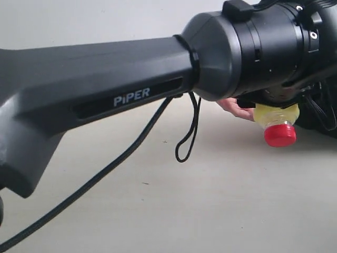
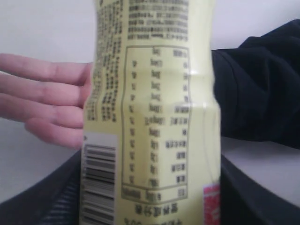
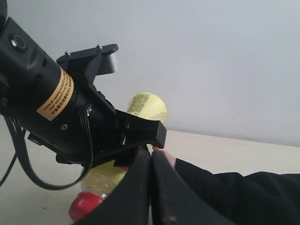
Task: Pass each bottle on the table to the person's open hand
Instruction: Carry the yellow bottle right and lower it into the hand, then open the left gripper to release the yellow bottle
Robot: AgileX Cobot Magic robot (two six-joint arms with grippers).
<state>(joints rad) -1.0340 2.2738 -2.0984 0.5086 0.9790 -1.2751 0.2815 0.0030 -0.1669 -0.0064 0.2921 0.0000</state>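
**Exterior view.** We see the left arm [image 1: 105,89], a matt dark-grey link lettered PiPER, stretched across the frame and ending in a thick cylindrical wrist. That wrist hides its fingers. Beneath it the yellow bottle [image 1: 275,118] hangs tilted, neck downward, above the table [image 1: 158,205]. Its round red cap [image 1: 280,135] is clear of the pale surface and just beside the person's open hand [image 1: 234,108].

**Left wrist view.** We find the left gripper [image 2: 152,164] spread wide and clamped on the bottle's smooth printed label, with one dark finger on each flank. The hand lies behind the bottle with its fingers extended, beside a black sleeve [image 2: 258,93].

**Right wrist view.** We see the two smooth black fingers of the right gripper [image 3: 151,187] pressed together, holding nothing.
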